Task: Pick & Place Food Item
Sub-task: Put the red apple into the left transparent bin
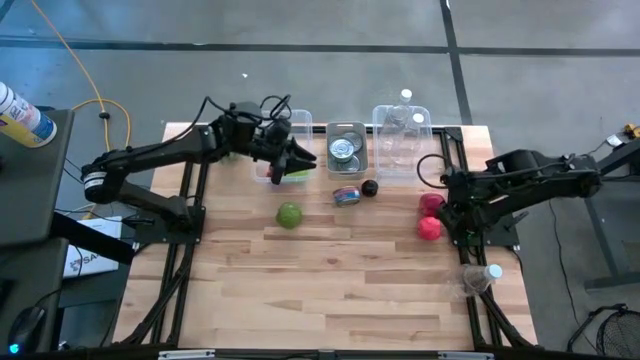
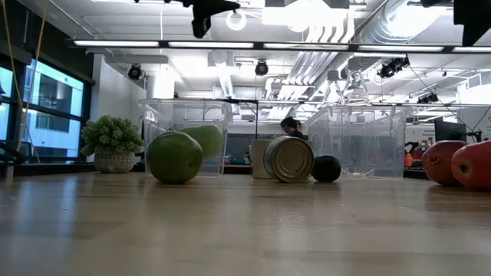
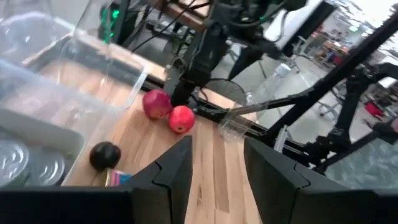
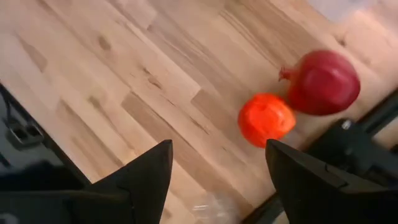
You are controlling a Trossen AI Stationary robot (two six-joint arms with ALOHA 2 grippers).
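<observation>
Seen from above, my right gripper [image 1: 458,222] hangs over the table's 3 o'clock edge with its claw released. In the right wrist view the two dark fingers [image 4: 149,177] stand wide apart with nothing between them. Just at its 9 o'clock lie the orange-red fruit [image 1: 429,228] and, touching it at 12 o'clock, the dark red pomegranate [image 1: 432,202]. Both rest on the bare wooden table [image 1: 350,290].

My left gripper [image 1: 298,160] sits over the leftmost clear bin [image 1: 268,172] at the table's 11 o'clock. Its claw is also released, and nothing shows in the gap between its fingers [image 3: 177,165]. A green item [image 1: 292,174] shows in that bin just below the gripper.

A green apple [image 1: 289,214] sits on the table at 6 o'clock from that bin. A tipped can [image 1: 347,195] and a small dark ball [image 1: 370,187] lie near the centre. The middle bin [image 1: 346,133] holds cans.
</observation>
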